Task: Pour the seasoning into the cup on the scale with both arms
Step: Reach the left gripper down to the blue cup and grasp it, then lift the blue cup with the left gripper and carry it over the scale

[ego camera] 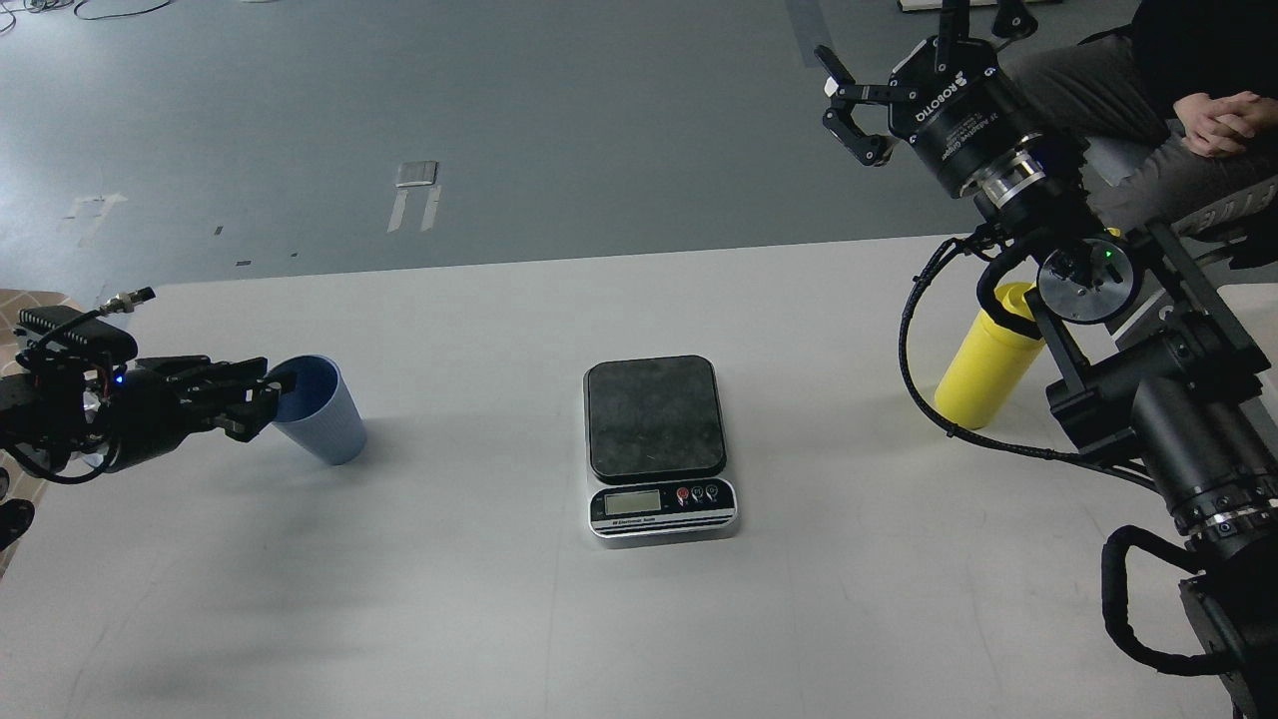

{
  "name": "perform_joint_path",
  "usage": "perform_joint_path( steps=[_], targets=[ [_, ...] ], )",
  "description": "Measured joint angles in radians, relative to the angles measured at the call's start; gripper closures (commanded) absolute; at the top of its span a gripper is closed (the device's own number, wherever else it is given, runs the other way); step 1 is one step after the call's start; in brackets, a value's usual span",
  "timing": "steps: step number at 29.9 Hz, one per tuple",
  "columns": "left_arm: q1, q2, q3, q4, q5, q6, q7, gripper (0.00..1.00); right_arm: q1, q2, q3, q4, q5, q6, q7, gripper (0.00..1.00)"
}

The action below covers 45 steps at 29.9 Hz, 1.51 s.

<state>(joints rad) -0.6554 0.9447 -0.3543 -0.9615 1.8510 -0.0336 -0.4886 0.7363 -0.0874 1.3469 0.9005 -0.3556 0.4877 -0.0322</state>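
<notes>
The light-blue ribbed cup [321,411] stands on the white table [499,609] at the left. My left gripper [256,395] is low beside the cup's left side. Its fingers are nearly closed, and one fingertip overlaps the cup's rim. The scale [654,414] sits mid-table with nothing on its black plate. The yellow seasoning bottle [986,374] stands at the right; its top and nozzle are hidden behind my right arm's cable and wrist. My right gripper [845,104] is open and empty, held high above the table's far right edge.
A seated person [1213,120] with clasped hands is at the top right, close behind my right arm. The thick lower links of my right arm [1188,429] fill the right side of the table. Grey floor lies beyond the table's far edge.
</notes>
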Motion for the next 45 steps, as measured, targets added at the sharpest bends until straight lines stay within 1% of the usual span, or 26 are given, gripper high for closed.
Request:
perform_joint_path(
  steps=[3, 7, 11, 15, 20, 22, 26, 30, 33, 39, 45],
  targets=[
    [-0.001, -0.006, 0.000, 0.014, -0.015, -0.006, 0.000, 1.00, 0.000, 0.000, 0.000, 0.000, 0.000, 0.000, 0.000, 0.00],
    [-0.010, -0.009, -0.010, 0.030, -0.044, -0.077, 0.000, 1.00, 0.000, 0.000, 0.000, -0.001, 0.000, 0.000, 0.000, 0.00],
    [-0.028, -0.012, -0.014, 0.035, -0.097, -0.098, 0.000, 1.00, 0.000, 0.000, 0.001, -0.002, 0.000, 0.000, 0.001, 0.00],
    [-0.084, -0.014, -0.015, 0.035, -0.112, -0.105, 0.000, 1.00, 0.000, 0.000, 0.001, -0.002, 0.000, -0.001, 0.001, 0.00],
    [-0.199, -0.034, -0.015, 0.029, -0.115, -0.115, 0.000, 1.00, 0.000, 0.000, 0.002, -0.002, 0.000, -0.002, 0.001, 0.00],
    [-0.247, -0.059, -0.013, 0.028, -0.115, -0.129, 0.000, 1.00, 0.000, 0.000, 0.002, -0.002, 0.000, -0.002, 0.001, 0.00],
    [-0.349, -0.130, -0.010, 0.021, -0.114, -0.198, 0.000, 1.00, 0.000, -0.001, 0.002, -0.002, -0.001, -0.003, 0.001, 0.00],
    [-0.411, -0.214, -0.008, 0.018, -0.112, -0.247, 0.000, 1.00, 0.000, -0.004, 0.004, -0.002, -0.001, -0.004, 0.000, 0.00],
    [-0.437, -0.277, -0.003, -0.005, -0.110, -0.269, 0.000, 1.00, 0.001, -0.011, 0.008, -0.002, 0.002, -0.004, 0.000, 0.00],
    [-0.471, -0.341, -0.001, -0.082, -0.105, -0.331, 0.000, 1.00, 0.001, -0.024, 0.012, -0.002, 0.003, -0.005, 0.000, 0.00],
    [-0.476, -0.421, 0.011, -0.103, -0.074, -0.372, 0.000, 1.00, 0.004, -0.035, 0.013, -0.004, 0.004, -0.005, 0.002, 0.00]
  ],
)
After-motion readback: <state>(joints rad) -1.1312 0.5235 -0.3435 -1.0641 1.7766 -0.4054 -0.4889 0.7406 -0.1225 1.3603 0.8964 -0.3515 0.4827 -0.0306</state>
